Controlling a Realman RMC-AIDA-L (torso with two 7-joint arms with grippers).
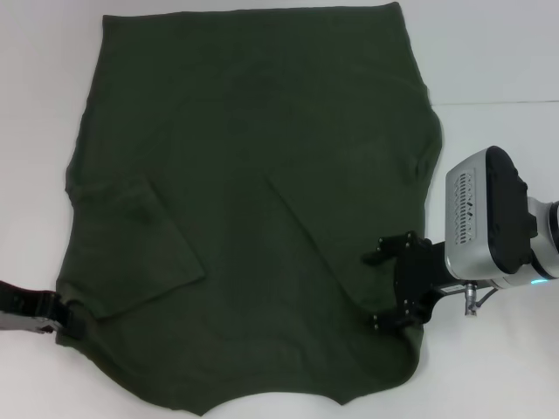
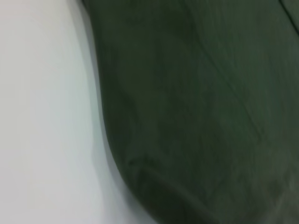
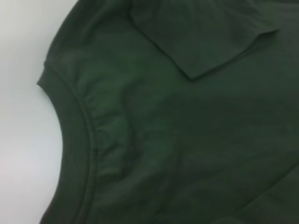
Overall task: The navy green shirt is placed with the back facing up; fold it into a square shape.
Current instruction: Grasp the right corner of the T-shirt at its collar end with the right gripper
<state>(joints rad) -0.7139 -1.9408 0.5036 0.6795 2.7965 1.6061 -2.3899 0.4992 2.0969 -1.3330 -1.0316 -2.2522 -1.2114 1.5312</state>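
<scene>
The navy green shirt [image 1: 253, 175] lies spread flat on the white table, plain side up, with its neckline [image 1: 271, 403] at the near edge. One sleeve [image 1: 140, 249] is folded inward over the body on the left. My right gripper [image 1: 376, 290] rests over the shirt's right near part, its two black fingers apart and open. My left gripper [image 1: 68, 321] touches the shirt's near left corner. The left wrist view shows only the shirt's [image 2: 196, 116] curved edge. In the right wrist view I see the collar band [image 3: 77, 140] and a folded sleeve [image 3: 201, 37].
White table [image 1: 498, 52] surrounds the shirt, with bare strips on the left and right sides. The right arm's grey wrist housing [image 1: 485, 214] stands beside the shirt's right edge.
</scene>
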